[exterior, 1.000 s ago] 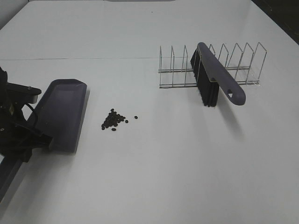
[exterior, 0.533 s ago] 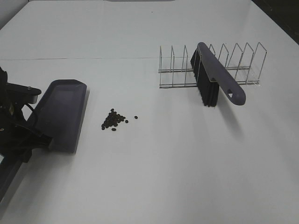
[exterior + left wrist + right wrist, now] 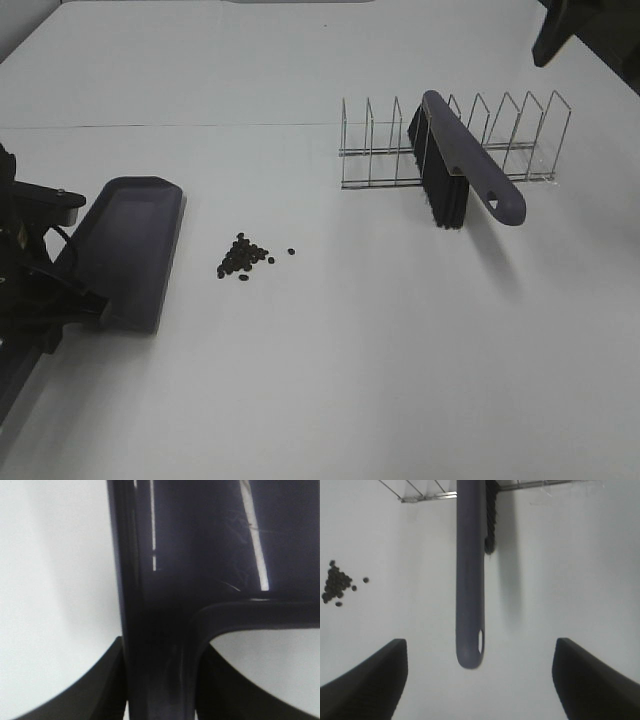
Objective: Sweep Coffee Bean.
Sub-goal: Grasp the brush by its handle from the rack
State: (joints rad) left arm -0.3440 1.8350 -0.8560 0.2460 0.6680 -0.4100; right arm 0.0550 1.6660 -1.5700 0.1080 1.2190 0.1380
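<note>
The coffee beans (image 3: 243, 258) lie in a small dark cluster on the white table, just right of the dark purple dustpan (image 3: 130, 250). My left gripper (image 3: 62, 292) is shut on the dustpan's handle (image 3: 160, 645), with the pan resting flat on the table. The purple brush (image 3: 462, 165) leans with its black bristles in a wire rack (image 3: 520, 140). My right gripper (image 3: 480, 680) is open and empty, hovering above the end of the brush handle (image 3: 469, 580). The beans also show in the right wrist view (image 3: 337, 582). Part of the right arm (image 3: 555, 25) shows at the top right.
The wire rack has several upright dividers and stands at the back right. A thin seam (image 3: 200, 125) runs across the table behind the dustpan. The table's left corner is near my left arm.
The right arm has come into view at the top right. The dustpan has shifted slightly toward the front in my left gripper. The beans and brush have not moved.
</note>
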